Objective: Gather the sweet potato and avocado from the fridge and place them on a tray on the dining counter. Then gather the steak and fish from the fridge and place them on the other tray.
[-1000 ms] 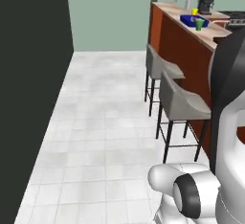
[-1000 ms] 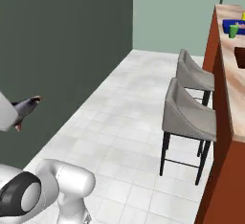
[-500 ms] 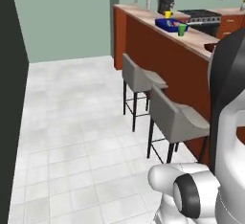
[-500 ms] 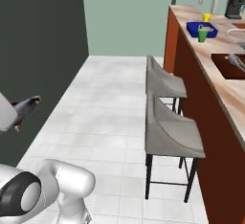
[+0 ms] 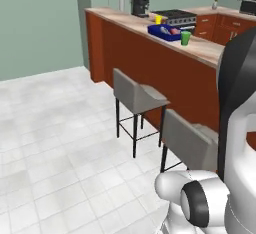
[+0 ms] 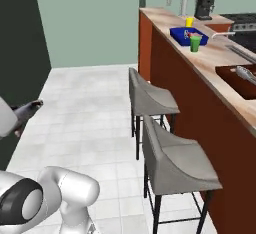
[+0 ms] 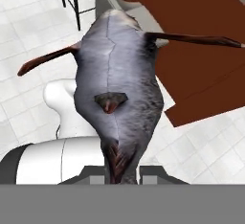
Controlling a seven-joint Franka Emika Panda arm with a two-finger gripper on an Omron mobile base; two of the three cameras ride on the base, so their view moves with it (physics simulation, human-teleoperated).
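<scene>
**Fish carried in a clenched grip toward the dining counter**

The fish (image 7: 117, 89) is held by the gripper (image 7: 122, 170), whose jaws are clenched on the narrow tail end at the bottom of the hand view, so that the grey body extends away from the fingers with its dark fins spread to either side. In the right base view the fish's head (image 6: 29, 109) is seen projecting at the left edge, over the tiled floor (image 6: 90, 113).

Ahead of the gripper and well apart from it stands the dining counter (image 6: 210, 60), with two grey stools (image 6: 150, 98) along its wood front. On its top, farthest from the gripper, lies the other tray (image 6: 186, 34), bright blue, with a green cup (image 6: 195, 43) just beside it. Nearer along the counter, the dark brown tray (image 6: 235, 75) is seen.

The fish is judged to be soft, smooth-skinned and probably slippery, and long for a hold at one end: swinging and slipping are to be expected. A hold nearer the thick middle would be steadier. A slow carry and a low release over the blue tray are advised.
</scene>
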